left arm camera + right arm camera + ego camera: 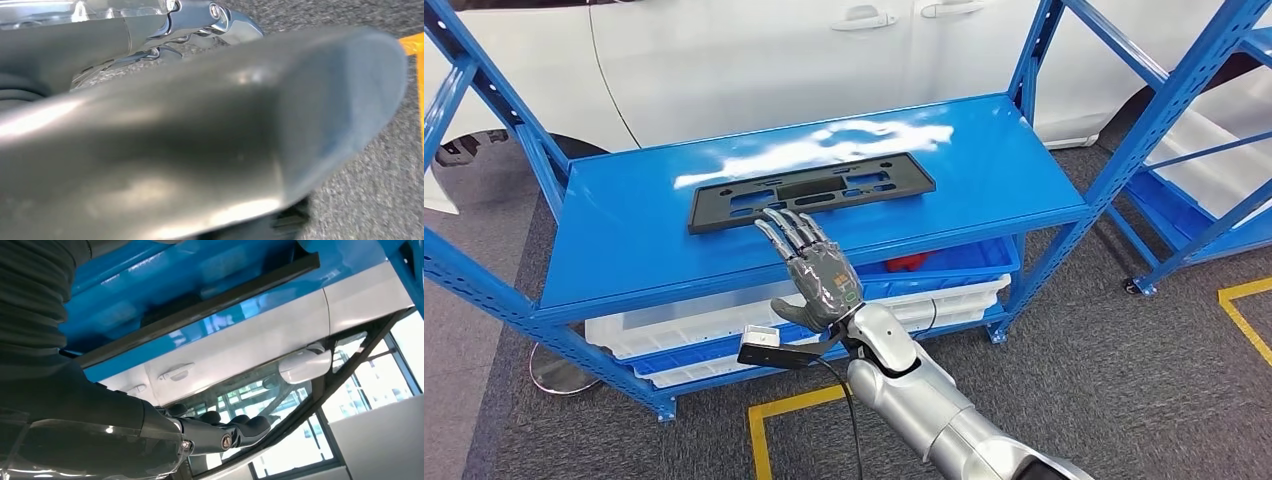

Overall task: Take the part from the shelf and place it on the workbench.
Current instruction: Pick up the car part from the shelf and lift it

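My right hand, fingers spread and holding nothing, reaches over the front edge of the blue shelf toward the flat black part lying mid-shelf, readying a grasp.

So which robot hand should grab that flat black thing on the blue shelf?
Probably the right hand. Its fingers are spread and reach over the shelf edge, right beside the black part. The left hand hangs down over the carpet.
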Robot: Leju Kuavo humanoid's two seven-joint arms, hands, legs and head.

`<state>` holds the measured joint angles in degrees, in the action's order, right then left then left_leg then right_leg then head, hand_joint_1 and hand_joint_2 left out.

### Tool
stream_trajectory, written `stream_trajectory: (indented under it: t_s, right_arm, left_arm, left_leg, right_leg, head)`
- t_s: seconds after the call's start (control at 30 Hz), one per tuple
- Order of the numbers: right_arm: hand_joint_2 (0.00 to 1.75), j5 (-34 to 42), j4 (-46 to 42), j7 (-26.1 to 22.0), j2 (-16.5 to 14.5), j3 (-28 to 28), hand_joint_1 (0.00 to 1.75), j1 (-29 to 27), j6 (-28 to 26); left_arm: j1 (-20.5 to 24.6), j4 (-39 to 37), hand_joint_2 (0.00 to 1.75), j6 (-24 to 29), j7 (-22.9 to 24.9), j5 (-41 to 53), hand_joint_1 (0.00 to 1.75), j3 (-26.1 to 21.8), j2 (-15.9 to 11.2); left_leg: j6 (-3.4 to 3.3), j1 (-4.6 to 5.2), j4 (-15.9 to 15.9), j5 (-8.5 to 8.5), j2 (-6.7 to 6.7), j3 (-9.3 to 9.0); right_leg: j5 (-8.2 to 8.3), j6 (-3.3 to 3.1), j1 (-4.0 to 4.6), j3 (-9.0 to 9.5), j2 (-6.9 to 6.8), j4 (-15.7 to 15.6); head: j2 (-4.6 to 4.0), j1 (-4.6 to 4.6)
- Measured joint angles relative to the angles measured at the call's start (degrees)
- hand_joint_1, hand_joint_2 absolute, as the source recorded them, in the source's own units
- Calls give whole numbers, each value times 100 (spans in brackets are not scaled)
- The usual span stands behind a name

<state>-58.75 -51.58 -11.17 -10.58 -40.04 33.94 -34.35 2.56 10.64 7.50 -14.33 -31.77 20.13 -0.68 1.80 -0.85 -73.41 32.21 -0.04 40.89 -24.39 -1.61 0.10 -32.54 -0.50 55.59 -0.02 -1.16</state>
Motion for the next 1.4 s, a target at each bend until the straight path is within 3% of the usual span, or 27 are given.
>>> stream_trajectory:
  t_s: [0.03, 0.1, 0.13, 0.2, 0.33, 0.4, 0.47, 0.5, 0.53, 0.57, 0.63, 0.7, 0.8, 0.87, 0.97, 1.0, 1.03, 1.07, 1.13, 1.17, 1.2, 1.33, 1.4]
  right_arm:
    - [175, 0, 0, -1, 0, 0, 0, -21, 10]
    - [175, 1, -4, -5, -4, 1, 0, -41, 20]
    - [175, 2, -7, -7, -8, 1, 0, -43, 22]
    - [175, 13, -15, -8, -14, 2, 0, -52, 25]
    - [175, 38, -70, -5, -17, 10, 0, -78, 27]
    - [175, 51, -95, -3, -17, 24, 0, -90, 26]
    - [175, 67, -101, -2, -15, 41, 0, -134, 26]
    - [175, 74, -101, -2, -13, 51, 0, -163, 26]
    - [175, 81, -101, -2, -11, 61, 0, -187, 26]
    - [175, 86, -102, -2, -9, 74, 0, -200, 25]
    - [175, 89, -111, -2, -8, 105, 0, -202, 24]
    - [175, 90, -132, -4, -7, 134, 0, -201, 23]
    - [175, 90, -163, -8, -3, 156, 0, -212, 20]
    - [175, 90, -189, -13, -2, 167, 0, -218, 17]
    - [175, 86, -199, -18, -1, 169, 0, -252, 24]
    - [175, 83, -199, -18, -1, 170, 0, -274, 26]
    - [175, 79, -199, -17, 0, 170, 0, -293, 25]
    - [175, 75, -199, -18, 0, 171, 0, -304, 23]
    - [175, 65, -199, -20, 1, 177, 0, -310, 18]
    - [175, 61, -199, -23, 1, 181, 0, -310, 15]
    - [175, 57, -199, -27, 2, 185, 0, -312, 12]
    - [175, 40, -203, -52, 2, 191, 0, -316, -1]
    - [175, 38, -210, -73, 2, 192, 0, -307, -12]
  left_arm:
    - [-6, -1, 0, -2, -4, -2, 0, 0, -2]
    - [-9, -2, 0, -6, -9, -3, 0, 0, -8]
    - [-5, -2, 0, -7, -10, -3, 0, 0, -10]
    - [3, -2, 0, -7, -10, -3, 0, 0, -11]
    - [-5, -2, 0, -6, -8, -3, 0, 2, -3]
    - [4, -2, 0, -4, -7, -3, 0, 1, -2]
    - [8, -2, 0, -2, -4, -3, 0, 1, -4]
    - [4, -2, 0, -3, -2, -2, 0, 2, -4]
    - [-1, -2, 0, -3, -1, -2, 0, 3, -4]
    - [-4, -2, 0, -4, 1, -1, 0, 4, -4]
    - [0, -2, 0, -7, -5, -1, 0, 10, 1]
    - [8, -2, 0, -11, -12, -1, 0, 20, 6]
    - [12, -2, 0, -13, -16, -1, 0, 33, 6]
    - [20, -2, 0, -13, -21, -2, 0, 35, 4]
    - [17, -2, 0, -13, -27, -3, 0, 37, 4]
    - [8, -2, 0, -13, -30, -3, 0, 37, 4]
    - [-2, -3, 0, -12, -32, -3, 0, 37, 4]
    - [-10, -3, 0, -12, -34, -3, 0, 37, 2]
    - [-18, -8, 0, -13, -36, -1, 0, 39, -2]
    - [-13, -12, 0, -13, -37, 0, 0, 41, -4]
    - [-6, -16, 0, -13, -38, 2, 0, 45, -4]
    - [-7, -23, 0, -13, -35, 10, 0, 83, 1]
    - [-4, -23, 0, -10, -35, 9, 0, 94, 4]
  left_leg:
    - [11, -5, 92, -124, 1, -31]
    - [16, -19, 810, -533, 9, -359]
    - [3, -15, 1172, -657, 12, -533]
    - [-66, -2, 1507, -703, 8, -692]
    - [-219, 1, 1530, -668, -9, -720]
    - [-269, -7, 1540, -655, -9, -744]
    - [-297, -1, 1536, -630, -13, -758]
    - [-302, 3, 1535, -616, -18, -772]
    - [-301, 7, 1535, -599, -25, -793]
    - [-296, 13, 1535, -579, -34, -824]
    - [-275, 29, 1541, -533, -44, -890]
    - [-230, 36, 1549, -498, -44, -915]
    - [-134, 29, 1586, -456, -29, -955]
    - [-87, 28, 1379, -327, -20, -896]
    - [-31, 9, 301, 98, -17, -321]
    - [-14, 5, 32, 140, -16, -145]
    - [-3, 4, -34, 64, -16, -63]
    - [1, 2, 150, -136, -15, -103]
    - [-11, 4, 921, -611, 1, -399]
    - [-41, 9, 1249, -739, 6, -537]
    - [-77, 16, 1443, -779, 10, -616]
    - [-238, 15, 1556, -699, -10, -695]
    - [-296, 4, 1576, -666, -13, -766]
  right_leg:
    - [-17, 9, -3, 7, 6, 15]
    - [-72, 48, -11, 25, 16, 70]
    - [-106, 77, -1, 21, 20, 115]
    - [-152, 131, 22, -4, 23, 177]
    - [-265, 241, 6, -61, 26, 322]
    - [-525, 301, -18, -336, 29, 872]
    - [-792, 332, -33, -781, 29, 1644]
    - [-801, 331, -36, -932, 30, 1854]
    - [-701, 317, -35, -976, 30, 1847]
    - [-496, 288, -29, -901, 31, 1609]
    - [-51, 189, 5, -562, 34, 814]
    - [109, 112, 46, -346, 37, 307]
    - [73, 60, 46, -275, 47, 170]
    - [64, 20, 7, -165, 46, 70]
    - [-2, -25, 10, -48, 37, 33]
    - [-33, -28, 15, -19, 39, 39]
    - [-68, -26, 16, 15, 45, 49]
    - [-108, -16, 14, 57, 53, 63]
    - [-207, 27, 17, 138, 65, 105]
    - [-249, 55, 27, 156, 68, 129]
    - [-279, 82, 38, 161, 67, 143]
    - [-333, 190, 38, 139, 65, 265]
    - [-523, 253, 12, -102, 62, 723]
  head:
    - [0, -1]
    - [0, -1]
    - [0, -2]
    - [1, 12]
    - [2, 42]
    - [1, 57]
    - [1, 60]
    - [2, 61]
    - [1, 62]
    - [1, 62]
    - [1, 60]
    - [1, 60]
    - [2, 62]
    - [2, 60]
    - [1, 55]
    - [2, 55]
    - [1, 56]
    - [2, 54]
    - [1, 55]
    - [1, 50]
    - [1, 56]
    - [2, 79]
    - [2, 99]
